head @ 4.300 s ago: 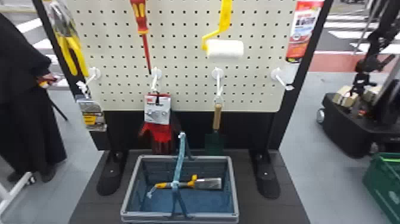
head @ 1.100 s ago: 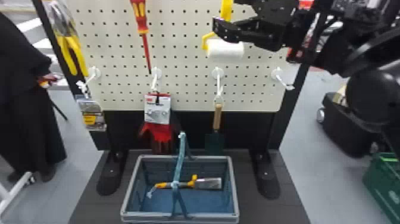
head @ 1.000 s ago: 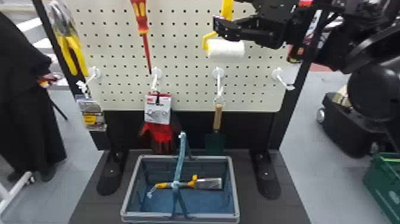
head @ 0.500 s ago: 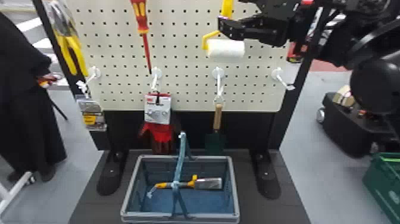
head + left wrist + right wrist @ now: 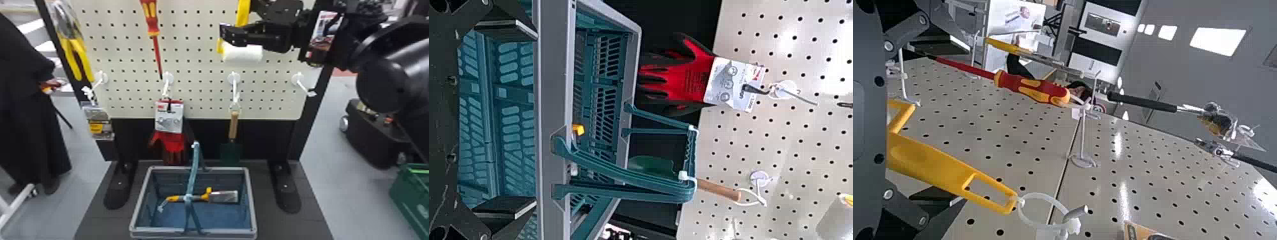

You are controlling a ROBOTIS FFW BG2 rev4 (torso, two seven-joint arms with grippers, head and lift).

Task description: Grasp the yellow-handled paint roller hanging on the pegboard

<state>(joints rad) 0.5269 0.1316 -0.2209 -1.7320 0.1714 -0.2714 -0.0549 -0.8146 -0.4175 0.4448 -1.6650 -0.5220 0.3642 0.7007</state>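
Tracking the change: a few seconds back neither arm stood before the pegboard (image 5: 191, 48); since then my right arm has come in from the right, and over the last second its tips have slid leftward and a touch lower, across the roller's yellow frame
Meaning for the task: I judge the approach as good as finished; the squeeze is what remains
Left pincer (image 5: 504, 117): parked low in front of the blue basket (image 5: 546, 75) on the worktop, fingers spread wide, nothing between them
Screwdriver (image 5: 152, 19): red and yellow, hanging on the board to the left of my target and well apart from it, so it is not in the way
Paint roller (image 5: 242, 52): not yet lifted; it hangs high on the board, right of centre, white sleeve lowest, and the loop at the end of its yellow handle (image 5: 938, 167) is threaded on a white hook (image 5: 1048, 210)
Right pincer (image 5: 229, 35): released, at the level just above the sleeve; in the right wrist view one finger lies on each side of the yellow handle with a gap on both, so it straddles the handle without clamping it
Contact: I cannot tell whether either pad brushes the plastic yet
Next call: close on the handle, then ease the loop off its hook
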